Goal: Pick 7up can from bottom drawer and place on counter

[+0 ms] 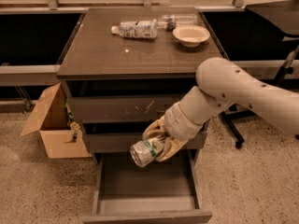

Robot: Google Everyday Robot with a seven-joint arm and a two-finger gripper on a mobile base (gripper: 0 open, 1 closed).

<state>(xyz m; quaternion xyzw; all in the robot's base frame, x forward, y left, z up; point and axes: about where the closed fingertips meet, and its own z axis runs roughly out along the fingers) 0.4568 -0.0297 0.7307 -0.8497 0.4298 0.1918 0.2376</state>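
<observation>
The 7up can [146, 151], silver with a green and white label, lies on its side in my gripper [157, 143]. The gripper is shut on it and holds it in the air above the open bottom drawer [147, 197], in front of the middle drawer. The drawer is pulled out and its grey inside shows nothing in it. The counter [121, 50] is the dark glossy top of the cabinet, above and behind the gripper. My white arm [243, 90] comes in from the right.
Two clear plastic bottles [134, 29] lie on the counter's back, with a white bowl [190, 34] to their right. An open cardboard box [52, 125] stands on the floor left of the cabinet. A chair base [233, 125] is at the right.
</observation>
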